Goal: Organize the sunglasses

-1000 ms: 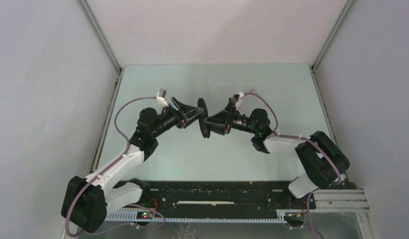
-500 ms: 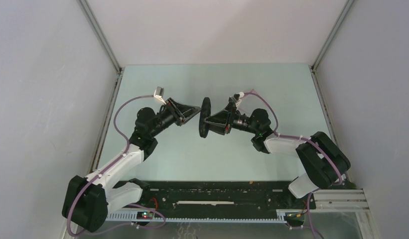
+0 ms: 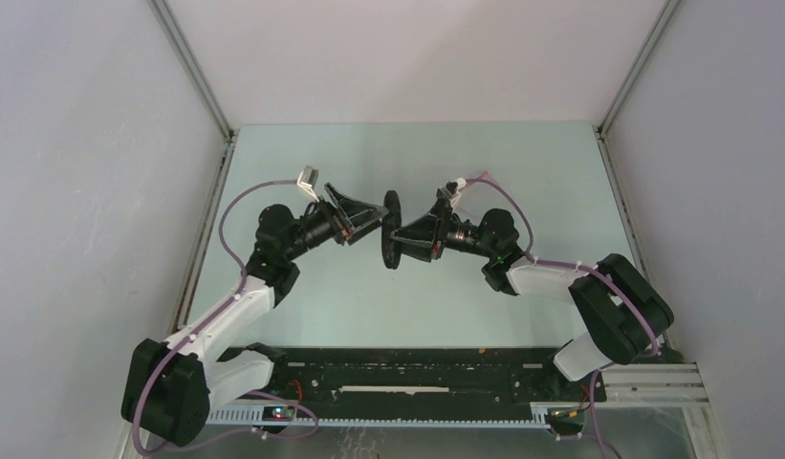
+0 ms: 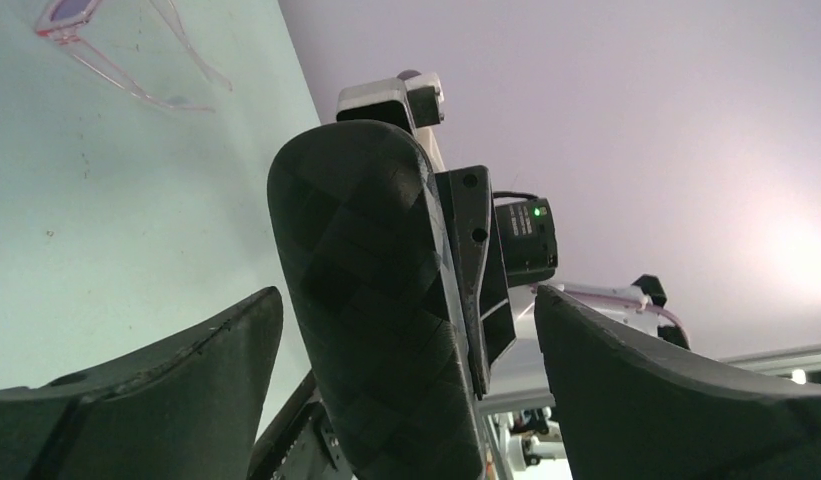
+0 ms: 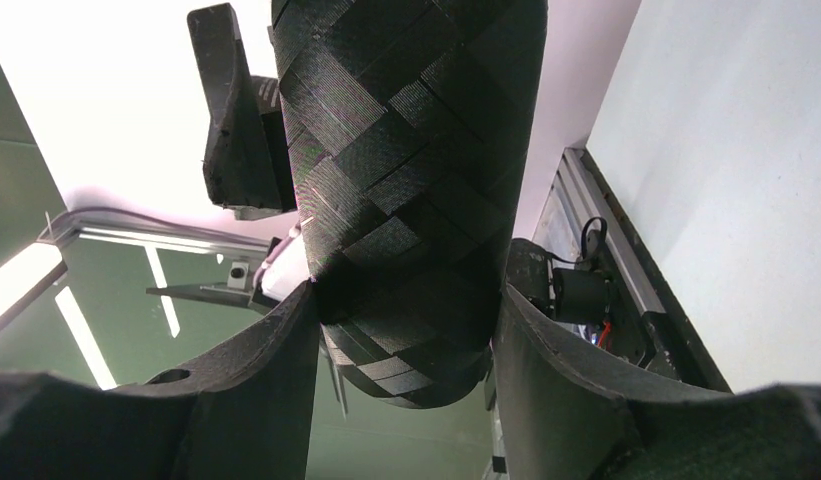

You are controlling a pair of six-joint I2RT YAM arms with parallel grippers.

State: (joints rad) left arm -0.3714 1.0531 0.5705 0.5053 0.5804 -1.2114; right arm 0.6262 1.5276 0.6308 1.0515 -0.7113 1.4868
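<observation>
1. Arm position. In the top external view we find both arms reaching inward so that their grippers meet over the middle of the table [image 3: 321,306].

2. Right gripper [image 3: 403,235]. Its jaws are clamped on the black case [image 3: 391,229]. In the right wrist view we see both fingers [image 5: 256,370] pressed against opposite sides of the checker-textured shell, which rises between them towards the top of the view. From above, the case appears as a narrow dark oblong, edge-on, held clear of the table surface.

3. Left gripper [image 3: 377,212]. Its jaws stand wide apart and hold nothing. In the left wrist view the two fingers [image 4: 186,370] flank the case, which stands between them. We see a clear gap between the case and the finger on the right of that view. The finger on the left of that view comes very close to the shell, and we cannot tell whether it touches.

4. The sunglasses [image 4: 106,62]. We locate them only in the left wrist view, at the upper left corner: a thin pink frame with a purple-tinted lens and slim arms spread open, lying on the pale green table, well apart from the case and from both grippers. We cannot make them out in the top external view
</observation>
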